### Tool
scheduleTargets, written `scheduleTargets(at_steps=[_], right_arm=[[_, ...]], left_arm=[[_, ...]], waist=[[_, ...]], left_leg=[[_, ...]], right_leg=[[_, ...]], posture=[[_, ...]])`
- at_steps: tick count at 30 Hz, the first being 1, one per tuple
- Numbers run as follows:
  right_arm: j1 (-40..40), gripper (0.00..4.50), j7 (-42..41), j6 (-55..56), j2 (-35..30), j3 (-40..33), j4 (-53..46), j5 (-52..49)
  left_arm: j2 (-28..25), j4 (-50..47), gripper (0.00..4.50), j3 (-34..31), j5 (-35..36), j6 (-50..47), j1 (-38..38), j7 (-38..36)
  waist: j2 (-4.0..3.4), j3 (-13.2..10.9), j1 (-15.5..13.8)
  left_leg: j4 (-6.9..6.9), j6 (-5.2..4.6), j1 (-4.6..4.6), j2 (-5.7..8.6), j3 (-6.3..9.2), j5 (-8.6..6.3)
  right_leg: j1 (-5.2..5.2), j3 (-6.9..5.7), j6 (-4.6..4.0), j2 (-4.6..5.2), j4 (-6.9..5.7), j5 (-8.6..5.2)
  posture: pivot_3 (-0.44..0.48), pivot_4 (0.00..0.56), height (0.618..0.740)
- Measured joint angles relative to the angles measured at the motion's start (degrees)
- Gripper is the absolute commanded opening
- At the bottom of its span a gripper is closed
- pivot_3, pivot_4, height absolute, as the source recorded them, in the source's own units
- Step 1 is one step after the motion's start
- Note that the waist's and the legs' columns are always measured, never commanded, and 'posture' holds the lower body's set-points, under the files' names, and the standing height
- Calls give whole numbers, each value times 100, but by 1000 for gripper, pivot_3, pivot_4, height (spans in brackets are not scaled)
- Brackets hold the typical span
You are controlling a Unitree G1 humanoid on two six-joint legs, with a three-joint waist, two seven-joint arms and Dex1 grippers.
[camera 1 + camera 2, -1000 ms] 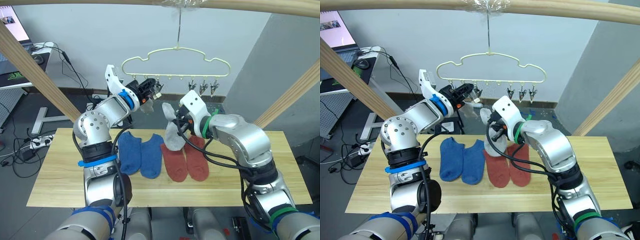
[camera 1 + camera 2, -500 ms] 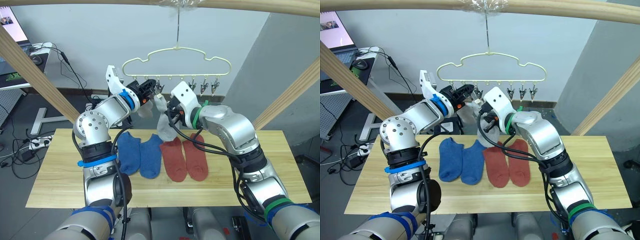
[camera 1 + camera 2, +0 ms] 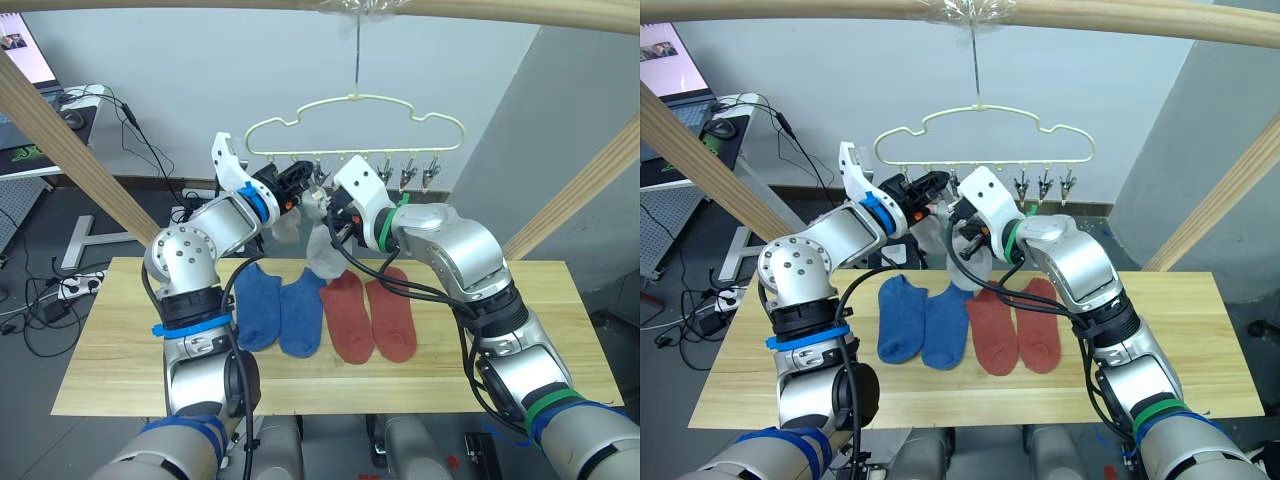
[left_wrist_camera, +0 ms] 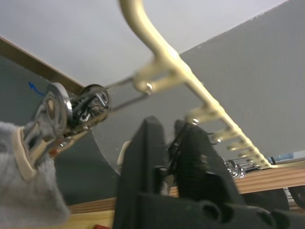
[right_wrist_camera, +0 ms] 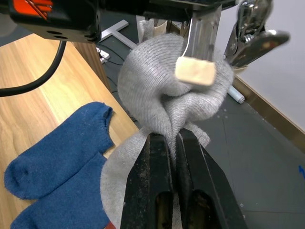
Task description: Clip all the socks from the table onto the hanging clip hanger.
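My right end effector (image 5: pixel 172 143), clenched on a grey sock (image 5: pixel 167 90), has risen from above the surface (image 3: pixel 130 340) to the clip hanger (image 3: pixel 355 125); left end effector (image 4: pixel 171 143) pinches a clip. Clipping looks imminent.

You see two arms of silver-grey metal with round shiny joints and loose black cables running beside them. The left arm has blue bands and a white wrist cover behind its left gripper (image 3: pixel 300 180); the right arm has green bands and a white cover behind its right gripper (image 3: pixel 336 222), both with black fingers.
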State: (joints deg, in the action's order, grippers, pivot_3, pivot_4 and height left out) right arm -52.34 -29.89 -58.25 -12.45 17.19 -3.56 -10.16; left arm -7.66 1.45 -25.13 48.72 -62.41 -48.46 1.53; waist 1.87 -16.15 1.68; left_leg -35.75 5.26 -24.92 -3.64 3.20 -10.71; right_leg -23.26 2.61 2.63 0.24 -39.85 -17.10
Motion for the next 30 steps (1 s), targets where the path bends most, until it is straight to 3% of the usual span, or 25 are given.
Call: scheduleTargets(at_steps=[2, 6, 10, 17, 25, 30], right_arm=[[-1, 0, -2, 1, 0, 0, 0, 0], [-2, 0, -6, 1, 0, 0, 0, -1], [-1, 1106, -13, 0, 3, 18, 0, -5], [317, 3551, -41, -39, -71, 94, -117, -12], [1356, 3551, -208, -555, -747, -17, -1392, -300], [2334, 3551, -286, -932, -1263, -748, -2648, -756]], left_arm=[[0, 1, 2219, -9, 49, -51, 20, 9], [18, -4, 2219, -110, 360, -209, 27, 12], [-78, -137, 2272, -186, 739, -395, 92, -34], [-1221, -898, 2272, 521, 509, -458, 993, -788], [-2128, -1809, 2272, 1277, -420, 616, 2271, -1820], [-2058, -2154, 2272, 1901, -1687, 2524, 2943, -2236]], waist=[[0, 0, -3], [0, 0, -5], [0, 0, -6], [-1, 1, -21], [-1, 1, -182], [1, 4, -316]], left_leg=[[0, 0, 0, 0, 0, 0], [0, 0, 0, 0, 0, 0], [1, 0, 0, 0, 1, 0], [13, 4, 1, -2, 1, 1], [28, 5, 1, 0, 0, 2], [52, 4, 0, 1, -6, 1]], right_leg=[[0, 0, 0, 0, 0, 0], [0, 0, 0, 1, 0, 0], [0, -2, 0, 1, 0, 0], [-5, -2, -1, 1, 1, 0], [-6, -3, -1, 6, 10, -1], [1, -2, -3, 9, 53, 1]], posture=[[44, 233, 740], [48, 231, 740], [65, 229, 740], [102, 223, 740], [129, 220, 740], [128, 220, 740]])
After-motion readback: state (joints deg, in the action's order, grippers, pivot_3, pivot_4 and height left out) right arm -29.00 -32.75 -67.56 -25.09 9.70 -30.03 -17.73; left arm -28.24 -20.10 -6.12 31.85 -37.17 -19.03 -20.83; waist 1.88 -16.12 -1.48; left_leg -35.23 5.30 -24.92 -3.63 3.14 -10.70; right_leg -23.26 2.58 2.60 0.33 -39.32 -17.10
